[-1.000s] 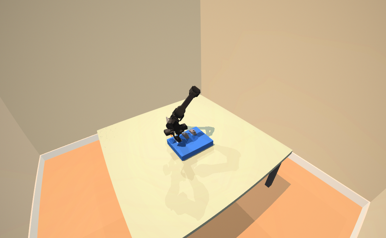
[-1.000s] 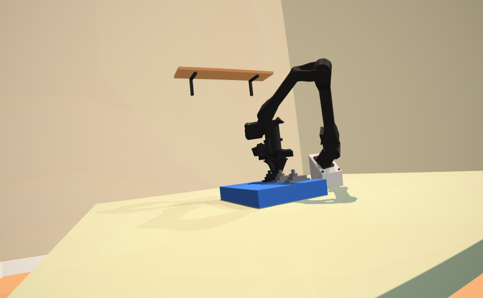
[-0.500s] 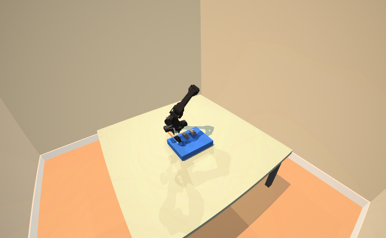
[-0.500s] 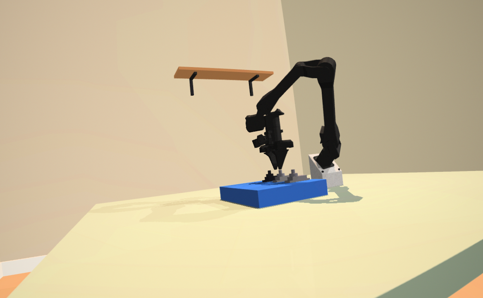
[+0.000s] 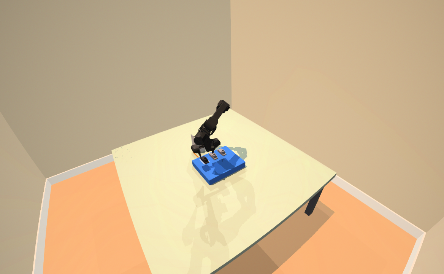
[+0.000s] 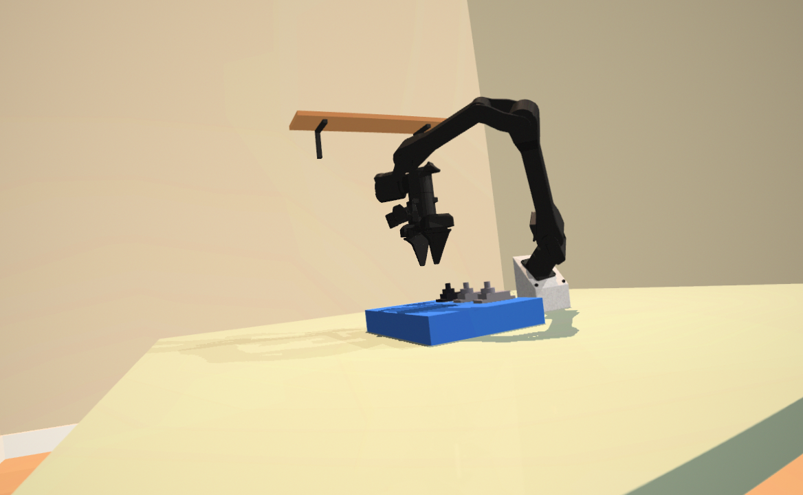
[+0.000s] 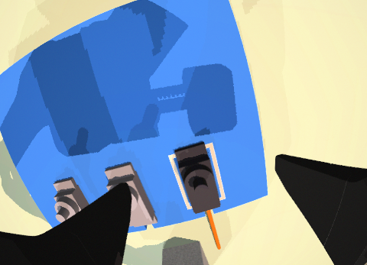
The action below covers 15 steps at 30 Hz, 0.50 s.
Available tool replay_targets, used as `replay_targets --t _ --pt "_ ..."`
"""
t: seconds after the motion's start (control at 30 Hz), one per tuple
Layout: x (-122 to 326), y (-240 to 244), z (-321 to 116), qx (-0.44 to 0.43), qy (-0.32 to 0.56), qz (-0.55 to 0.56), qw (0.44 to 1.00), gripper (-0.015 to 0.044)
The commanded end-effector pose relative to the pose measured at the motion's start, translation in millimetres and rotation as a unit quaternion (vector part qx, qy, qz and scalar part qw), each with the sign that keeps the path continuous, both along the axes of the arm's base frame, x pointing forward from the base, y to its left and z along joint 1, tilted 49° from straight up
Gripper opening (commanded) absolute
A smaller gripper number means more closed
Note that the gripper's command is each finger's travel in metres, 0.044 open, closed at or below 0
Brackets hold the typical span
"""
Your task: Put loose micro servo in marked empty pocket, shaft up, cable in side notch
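The gripper [image 6: 429,261] hangs in the air above the blue deck [image 6: 454,320], its fingers spread wide and holding nothing; in the wrist view the two dark fingers frame the scene from either side with a broad gap between them. The micro servo [image 7: 198,179], the darkest of the three, sits inside the white-outlined pocket [image 7: 171,173] at one end of the row, with its round output shaft facing up toward the camera. Its orange cable [image 7: 214,230] runs out from the servo's near end, over the deck's edge and onto the bench [image 7: 306,46] (whether it lies in the side notch cannot be made out). Beside it stand two grey servos [image 7: 130,194], both seated in the deck, one partly hidden behind a finger. In the exterior view the dark servo's top stands level with its grey neighbours, well below the fingertips. The arm's base [image 6: 540,286] sits just behind the deck.
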<state>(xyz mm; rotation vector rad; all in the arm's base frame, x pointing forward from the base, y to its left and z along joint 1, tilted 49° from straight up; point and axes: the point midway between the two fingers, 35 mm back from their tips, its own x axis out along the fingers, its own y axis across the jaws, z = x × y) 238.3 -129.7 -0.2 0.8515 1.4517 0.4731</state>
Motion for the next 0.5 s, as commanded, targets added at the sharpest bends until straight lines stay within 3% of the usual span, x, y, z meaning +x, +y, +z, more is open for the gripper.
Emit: replay_targets --t 0.0,0.47 --pt "35 -18 17 -0.001 -0.003 -0.003 1.000 0.0440" --pt "25 -51 51 -0.003 -0.006 0.003 1.000 0.0440"
